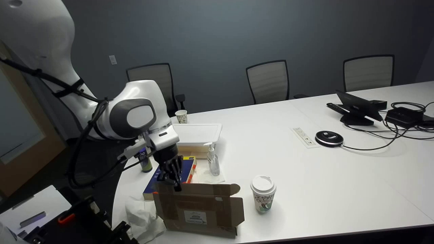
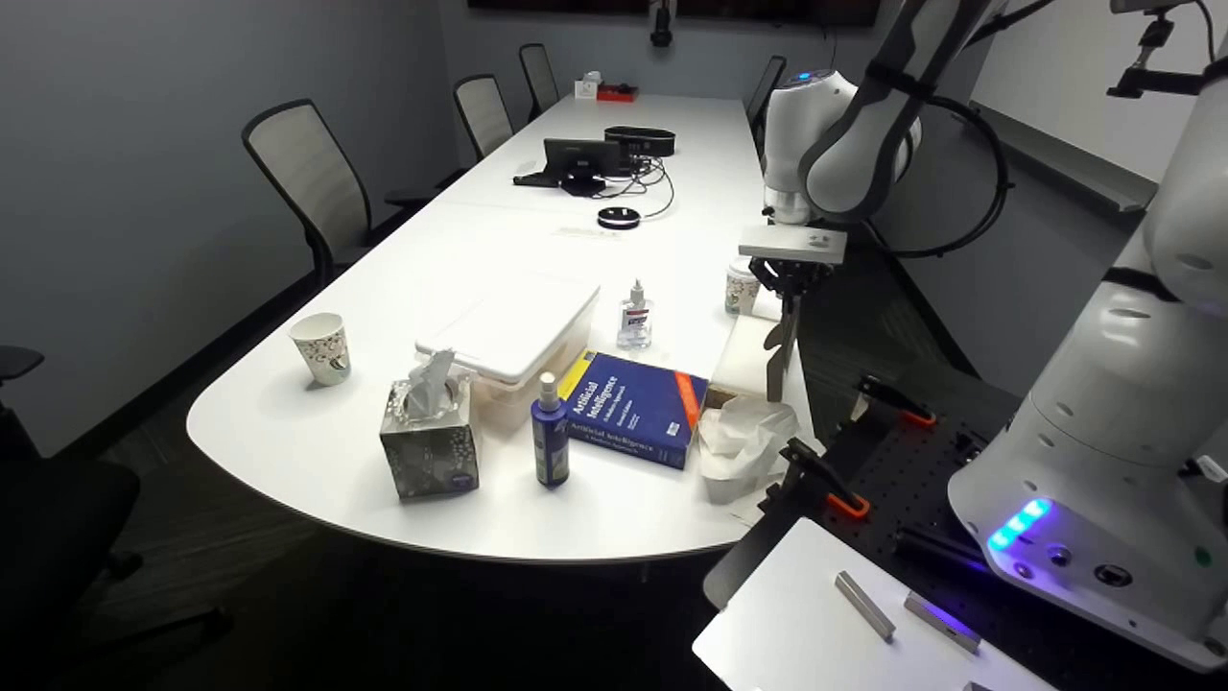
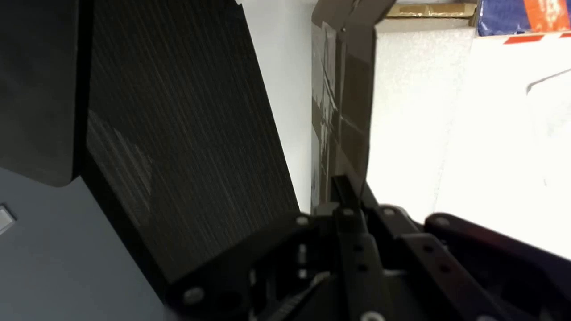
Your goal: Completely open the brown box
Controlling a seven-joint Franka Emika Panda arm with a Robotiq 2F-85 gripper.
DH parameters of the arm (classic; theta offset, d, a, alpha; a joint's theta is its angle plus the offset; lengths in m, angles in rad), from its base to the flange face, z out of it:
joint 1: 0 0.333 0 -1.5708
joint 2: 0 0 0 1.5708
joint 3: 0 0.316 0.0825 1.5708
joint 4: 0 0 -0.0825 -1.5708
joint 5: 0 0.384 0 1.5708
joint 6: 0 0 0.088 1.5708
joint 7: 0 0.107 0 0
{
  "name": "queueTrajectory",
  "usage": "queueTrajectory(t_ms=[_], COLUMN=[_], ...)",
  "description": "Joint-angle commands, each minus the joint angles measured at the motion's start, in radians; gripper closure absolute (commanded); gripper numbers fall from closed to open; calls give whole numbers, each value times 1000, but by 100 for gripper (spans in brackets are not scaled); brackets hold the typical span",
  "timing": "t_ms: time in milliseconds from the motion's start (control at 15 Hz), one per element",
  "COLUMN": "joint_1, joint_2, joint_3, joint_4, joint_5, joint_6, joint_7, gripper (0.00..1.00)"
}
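The brown box stands at the table edge with its lid (image 1: 203,206) swung up nearly upright. The lid's face with a white label (image 1: 195,217) shows in an exterior view. In an exterior view the lid is almost edge-on (image 2: 778,355), beside the box's white inside (image 2: 753,353). My gripper (image 1: 177,186) is at the lid's upper edge, toward one end. It also shows in an exterior view (image 2: 789,296). In the wrist view the fingertips (image 3: 355,189) lie on both sides of the lid's flap (image 3: 357,89) and pinch it. The white inside (image 3: 415,116) lies beside it.
A blue book (image 2: 628,408) lies beside the box, with crumpled tissue (image 2: 748,446) nearby. A lidded paper cup (image 1: 263,195) stands near the box's other end. A sanitizer bottle (image 2: 635,319), white container (image 2: 518,331), spray bottle (image 2: 550,437) and tissue box (image 2: 429,446) stand beyond.
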Motion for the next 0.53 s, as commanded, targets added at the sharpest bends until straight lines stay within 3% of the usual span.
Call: queueTrajectory(t_ms=[0, 467], joint_1=[-13, -38], joint_2=[-77, -123], joint_3=[-35, -107], joint_4=[-70, -140], joint_5=[-54, -217], joint_6=[62, 181], joint_7=[-9, 23], gripper=[99, 99])
